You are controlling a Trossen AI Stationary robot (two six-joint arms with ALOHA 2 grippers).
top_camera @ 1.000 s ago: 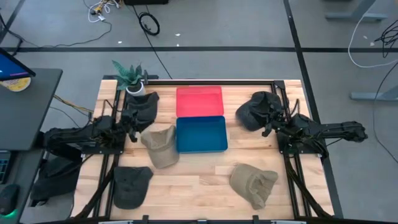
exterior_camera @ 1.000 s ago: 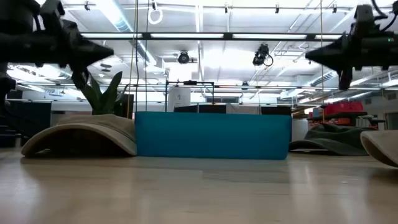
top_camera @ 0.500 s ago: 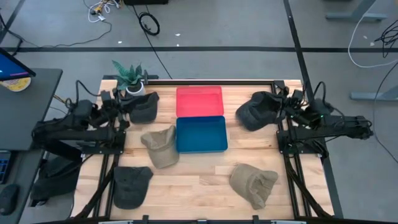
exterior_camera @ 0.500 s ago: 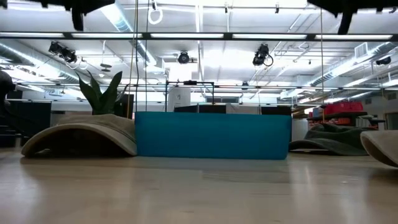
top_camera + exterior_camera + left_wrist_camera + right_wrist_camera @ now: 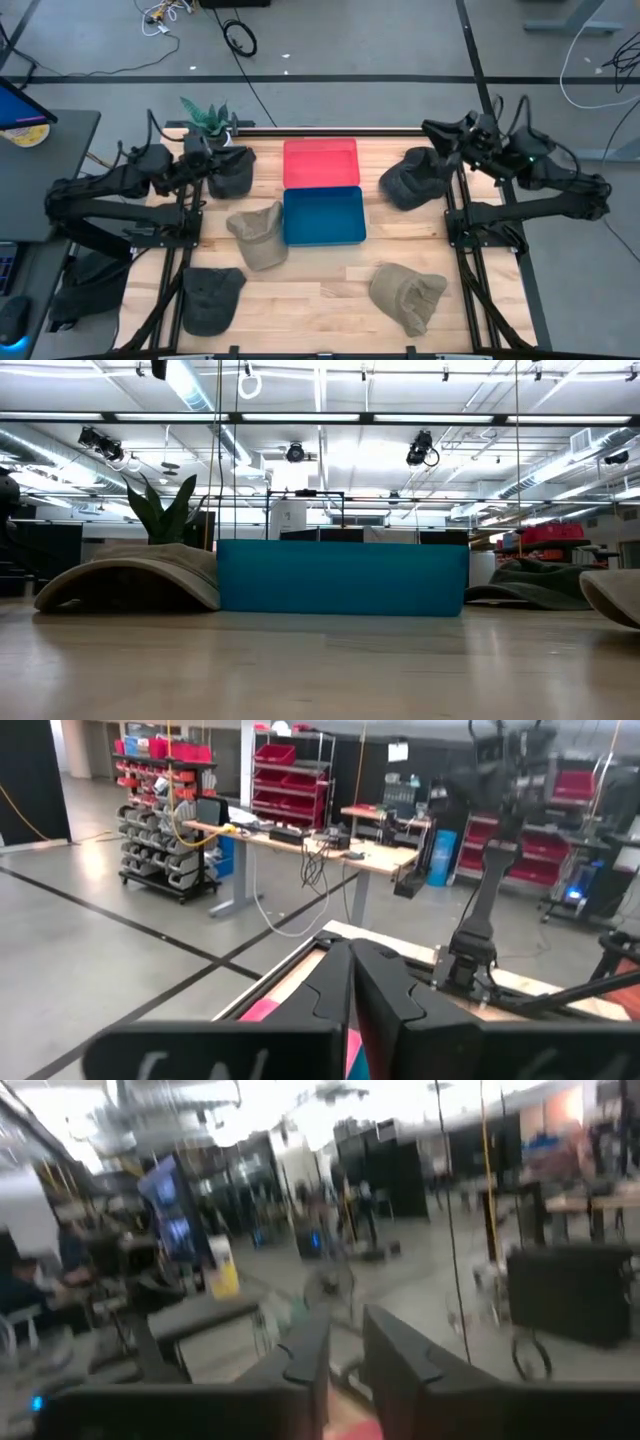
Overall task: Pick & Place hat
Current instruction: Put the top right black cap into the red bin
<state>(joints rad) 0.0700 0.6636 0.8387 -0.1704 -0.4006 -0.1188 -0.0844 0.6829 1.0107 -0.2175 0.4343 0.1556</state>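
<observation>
Several hats lie brim and crown down on the wooden table: a dark one (image 5: 232,175) at far left, a dark one (image 5: 408,180) at far right, a khaki one (image 5: 258,233) beside the blue tray (image 5: 323,216), a dark olive one (image 5: 210,298) near left, and a khaki one (image 5: 408,296) near right. My left gripper (image 5: 223,159) hovers high over the far-left dark hat, shut and empty (image 5: 351,948). My right gripper (image 5: 432,131) is raised beyond the far-right dark hat, with a narrow gap between its fingers (image 5: 345,1320) and nothing in it.
A red tray (image 5: 320,162) sits just beyond the blue tray at the table's middle. A potted plant (image 5: 208,122) stands at the far left corner, close to my left gripper. Bare wood lies between the two near hats. In the low view the blue tray's wall (image 5: 340,576) shows, and no gripper.
Both grippers have risen and drawn back toward the table's far edge. They have left the low view at its top and tipped up to look level across the room. No hat has moved.
</observation>
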